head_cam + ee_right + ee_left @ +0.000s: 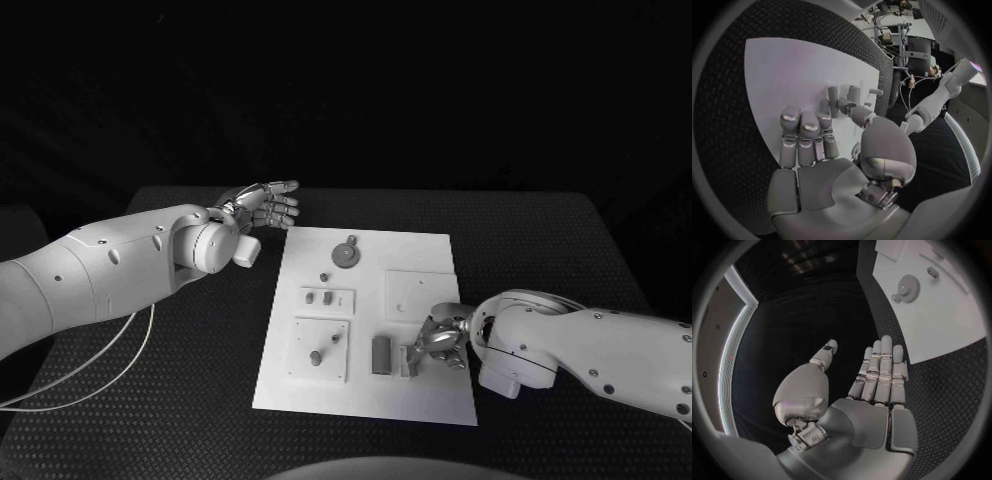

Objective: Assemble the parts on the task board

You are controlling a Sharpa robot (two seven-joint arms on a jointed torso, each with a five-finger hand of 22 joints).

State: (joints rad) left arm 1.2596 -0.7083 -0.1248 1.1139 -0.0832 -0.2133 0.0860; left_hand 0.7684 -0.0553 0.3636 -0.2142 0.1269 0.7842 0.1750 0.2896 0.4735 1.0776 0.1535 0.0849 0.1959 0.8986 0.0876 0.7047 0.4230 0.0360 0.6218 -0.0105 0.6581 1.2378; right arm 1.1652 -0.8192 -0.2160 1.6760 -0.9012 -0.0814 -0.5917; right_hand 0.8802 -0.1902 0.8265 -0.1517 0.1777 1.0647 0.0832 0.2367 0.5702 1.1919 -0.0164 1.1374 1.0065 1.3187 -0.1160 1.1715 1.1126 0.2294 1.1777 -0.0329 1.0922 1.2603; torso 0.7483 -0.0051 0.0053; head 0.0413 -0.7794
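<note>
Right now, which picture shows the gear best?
The left wrist view: the gear is close there, its toothed rim plain against the white board. The head view shows the gear whole but small, near the board's far edge. In the right wrist view I cannot pick it out.

— What is concealed on the task board (418, 330)?
— Part of its near right area is covered by the right hand (438, 345); whether the upright grey part (407, 360) beside it is gripped cannot be told.
— And the small pieces (326, 297)?
— Their shapes are rendered small but can be made out.
</note>
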